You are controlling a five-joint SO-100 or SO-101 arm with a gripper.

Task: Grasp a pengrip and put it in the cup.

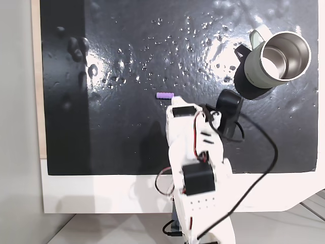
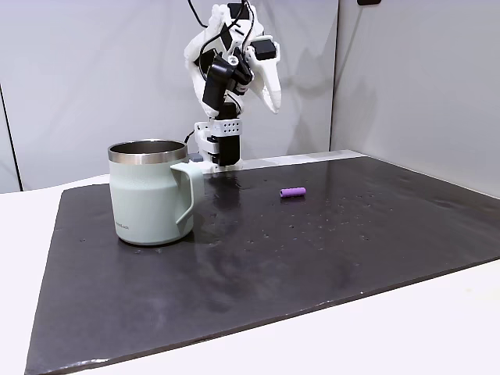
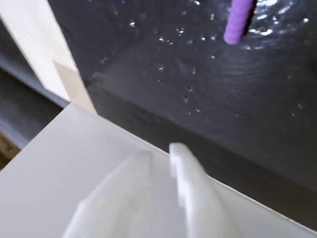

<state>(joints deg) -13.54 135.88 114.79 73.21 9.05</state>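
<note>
On the black slate mat [image 1: 127,132] in a fixed view, the small light-purple ribbed pengrip [image 1: 165,95] lies just beyond the white arm; the sage-green steel-lined cup [image 1: 277,60] stands well apart.

In another fixed view, the tool [image 2: 272,100] hangs raised and holds nothing, and the cup's handle [image 2: 186,195] shows side-on.

In the wrist view, the tool [image 3: 163,153] looks nearly clenched. The pengrip [image 3: 237,22] seems light and soft; pinch it mid-length.

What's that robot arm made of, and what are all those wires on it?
The arm is white plastic segments with boxy black motors at the joints. Thin red and black cables loop along it, with a thicker black one trailing off. The end effector has pale white fingers.
</note>
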